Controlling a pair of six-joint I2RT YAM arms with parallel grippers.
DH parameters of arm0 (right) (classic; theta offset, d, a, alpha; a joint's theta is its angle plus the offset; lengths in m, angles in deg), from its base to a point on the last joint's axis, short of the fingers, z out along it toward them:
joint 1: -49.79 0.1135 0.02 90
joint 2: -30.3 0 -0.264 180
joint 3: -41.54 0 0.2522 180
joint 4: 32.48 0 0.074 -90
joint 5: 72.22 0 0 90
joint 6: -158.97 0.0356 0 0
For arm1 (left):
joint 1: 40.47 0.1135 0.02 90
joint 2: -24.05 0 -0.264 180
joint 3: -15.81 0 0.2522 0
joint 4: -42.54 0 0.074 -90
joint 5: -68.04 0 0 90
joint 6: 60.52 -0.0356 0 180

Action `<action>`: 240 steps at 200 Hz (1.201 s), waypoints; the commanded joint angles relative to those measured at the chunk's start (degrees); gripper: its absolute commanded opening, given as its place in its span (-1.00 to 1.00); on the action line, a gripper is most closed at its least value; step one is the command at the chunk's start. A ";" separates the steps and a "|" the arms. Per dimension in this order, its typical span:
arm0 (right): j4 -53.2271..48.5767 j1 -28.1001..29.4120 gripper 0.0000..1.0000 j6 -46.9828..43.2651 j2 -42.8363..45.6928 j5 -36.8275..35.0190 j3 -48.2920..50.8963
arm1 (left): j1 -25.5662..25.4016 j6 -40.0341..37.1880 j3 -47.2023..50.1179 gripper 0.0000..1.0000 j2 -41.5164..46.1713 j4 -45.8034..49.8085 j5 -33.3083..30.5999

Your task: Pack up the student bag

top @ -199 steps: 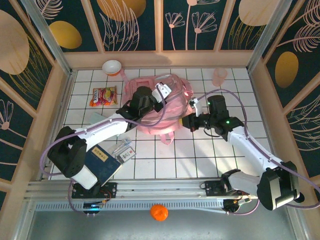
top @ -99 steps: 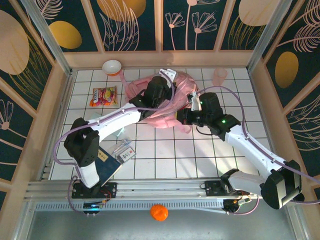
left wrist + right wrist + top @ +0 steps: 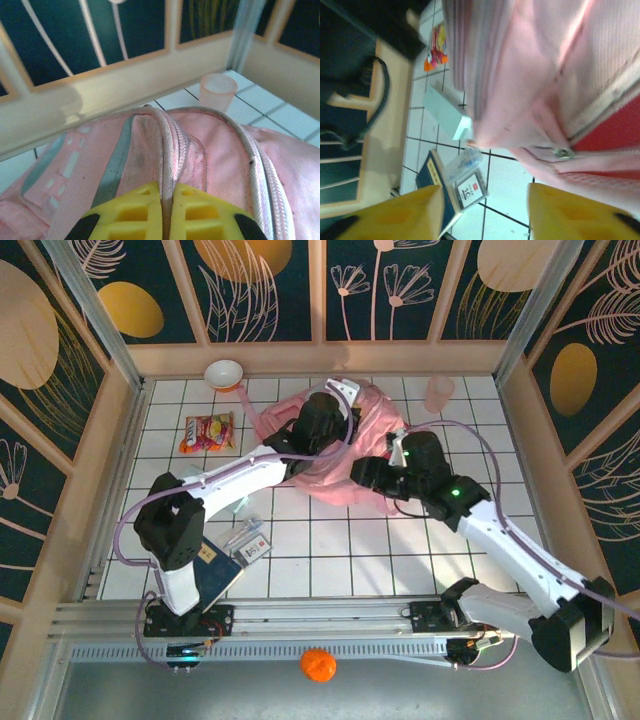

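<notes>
The student bag (image 3: 350, 445), a large soft pink backpack, lies slumped in the middle of the tiled floor. My left gripper (image 3: 335, 402) is over its far top edge. In the left wrist view the left gripper (image 3: 167, 202) is shut on a pale cord-like trim of the bag (image 3: 210, 150), which runs up between the yellow fingers (image 3: 127, 212). My right gripper (image 3: 360, 475) sits at the bag's near right side. The right gripper (image 3: 485, 212) is open, with floor between its fingers; pink bag fabric (image 3: 535, 75) and a metal zipper pull (image 3: 563, 153) hang just above.
A translucent pink cup (image 3: 438, 392) stands back right and a small bowl (image 3: 224, 373) back left. A snack packet (image 3: 208, 430), pale box (image 3: 445, 112), blue book (image 3: 205, 565) and clear card case (image 3: 250, 540) lie left of the bag. An orange ball (image 3: 318, 664) rests below the rail.
My left gripper has travelled right and toward the back wall, dragging the bag's top with it. The right gripper has risen slightly and opened at the bag's lower side.
</notes>
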 commanded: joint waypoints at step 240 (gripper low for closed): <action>44.04 -8.35 -1.00 21.29 0.54 1.21 15.98 | 6.28 -0.99 7.18 -0.08 16.75 -0.96 27.05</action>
